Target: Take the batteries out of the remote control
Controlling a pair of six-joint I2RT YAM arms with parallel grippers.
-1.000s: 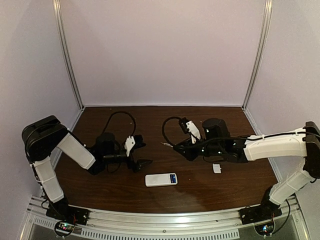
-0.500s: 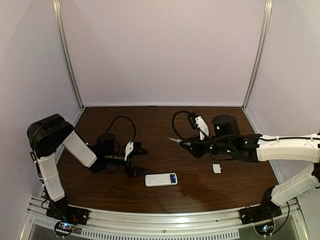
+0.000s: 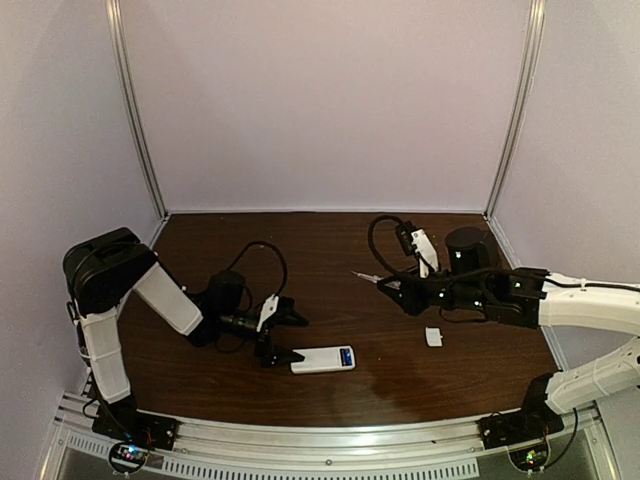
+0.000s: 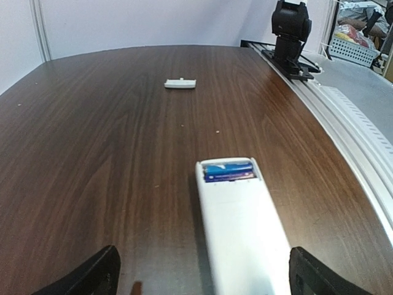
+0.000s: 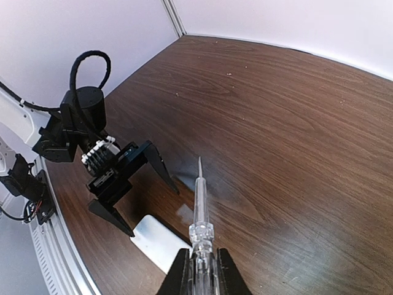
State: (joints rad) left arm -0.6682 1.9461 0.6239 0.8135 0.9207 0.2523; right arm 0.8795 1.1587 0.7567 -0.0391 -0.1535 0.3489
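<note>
Table (image 3: 300, 240): dark brown wood grain, a few pale specks on the surface in the left wrist view.

Enclosure: pale lilac wall panels (image 3: 330, 100) on three sides. Two aluminium posts stand at the rear corners, upper left (image 3: 135, 110) and upper right (image 3: 515, 110). A ribbed silver rail (image 3: 330, 440) runs along the bottom edge of the overhead frame.

Small white cover piece (image 3: 434, 337): lies flat on the table, lower right of centre, apart from everything else. It appears upper centre in the left wrist view (image 4: 180, 83).

Screwdriver (image 5: 199, 203): thin metal shaft, clear handle; in the overhead view (image 3: 366, 277) its tip points left.

White basket (image 4: 353, 49): off the table, upper right corner, contents indistinct.
</note>
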